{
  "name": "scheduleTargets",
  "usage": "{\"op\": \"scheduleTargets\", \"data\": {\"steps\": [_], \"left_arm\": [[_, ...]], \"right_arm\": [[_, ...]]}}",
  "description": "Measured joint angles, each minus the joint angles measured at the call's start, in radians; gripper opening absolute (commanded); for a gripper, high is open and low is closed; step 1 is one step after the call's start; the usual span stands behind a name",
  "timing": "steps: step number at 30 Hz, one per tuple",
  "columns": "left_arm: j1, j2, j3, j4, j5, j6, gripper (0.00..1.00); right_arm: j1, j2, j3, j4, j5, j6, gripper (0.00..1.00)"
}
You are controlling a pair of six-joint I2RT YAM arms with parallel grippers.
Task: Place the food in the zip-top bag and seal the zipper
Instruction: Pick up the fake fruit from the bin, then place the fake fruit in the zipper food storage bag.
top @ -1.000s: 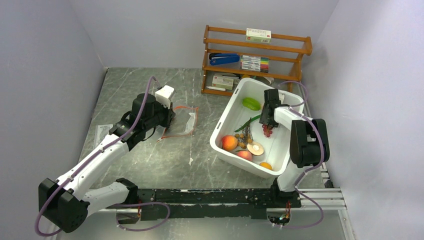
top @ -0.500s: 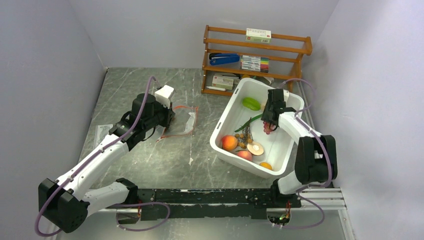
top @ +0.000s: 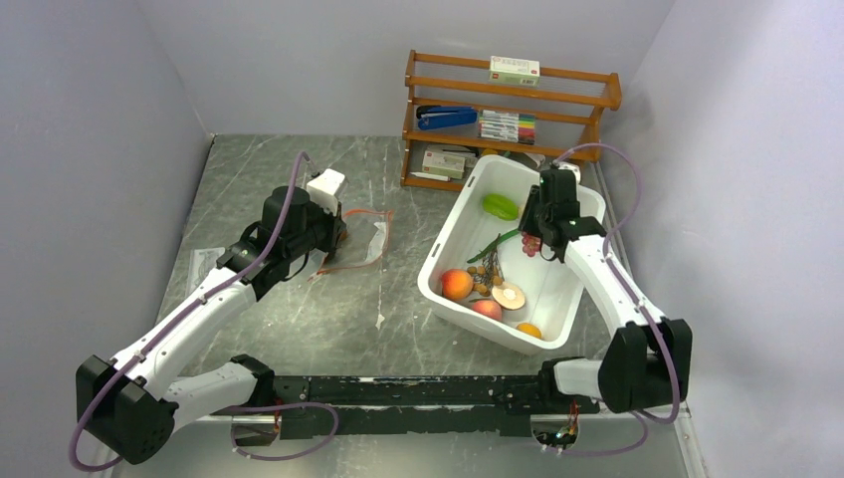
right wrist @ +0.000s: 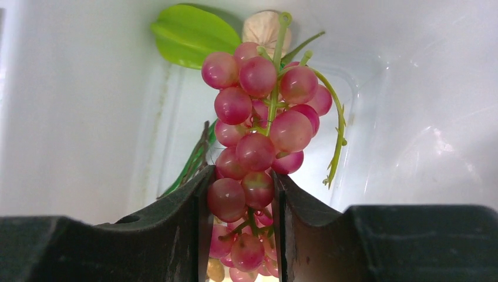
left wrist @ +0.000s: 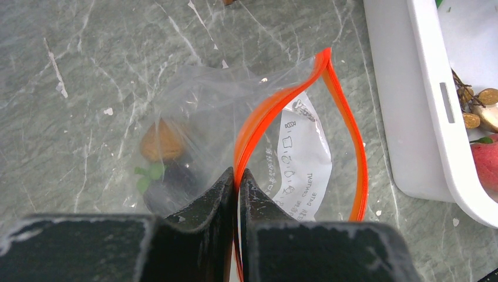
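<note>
The clear zip-top bag lies on the table with its red-orange zipper gaping open. My left gripper is shut on the near lip of the zipper and holds the mouth open. An orange and dark toy food lies inside the bag. My right gripper is shut on the red grape bunch and holds it above the white bin. A green pod, an orange fruit and a brown berry cluster lie in the bin.
A wooden rack with a stapler, markers and boxes stands behind the bin. A small paper slip lies left of my left arm. Grey walls close both sides.
My right gripper has lifted the grape bunch up and toward the far end of the bin, and the right arm has stretched out. The left gripper and bag have not moved.
</note>
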Motion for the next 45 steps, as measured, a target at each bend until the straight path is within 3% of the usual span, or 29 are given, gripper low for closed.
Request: {"op": "scheduleTargets", "data": {"steps": [8, 17, 26, 32, 45], "left_arm": [[0.000, 0.000, 0.000, 0.000, 0.000, 0.000, 0.07], [0.000, 0.000, 0.000, 0.001, 0.001, 0.000, 0.07], [0.000, -0.010, 0.000, 0.001, 0.002, -0.008, 0.07], [0.000, -0.011, 0.000, 0.001, 0.006, -0.008, 0.07], [-0.005, -0.011, 0.000, 0.002, 0.010, -0.008, 0.07]], "right_arm": [[0.035, -0.113, 0.055, -0.052, -0.042, -0.023, 0.36], [0.265, -0.146, 0.189, -0.058, -0.051, -0.040, 0.36], [0.418, -0.148, 0.179, 0.059, -0.234, -0.039, 0.37], [0.448, -0.143, 0.118, 0.180, -0.367, -0.032, 0.39], [0.551, 0.078, 0.129, 0.271, -0.690, 0.191, 0.41]]}}
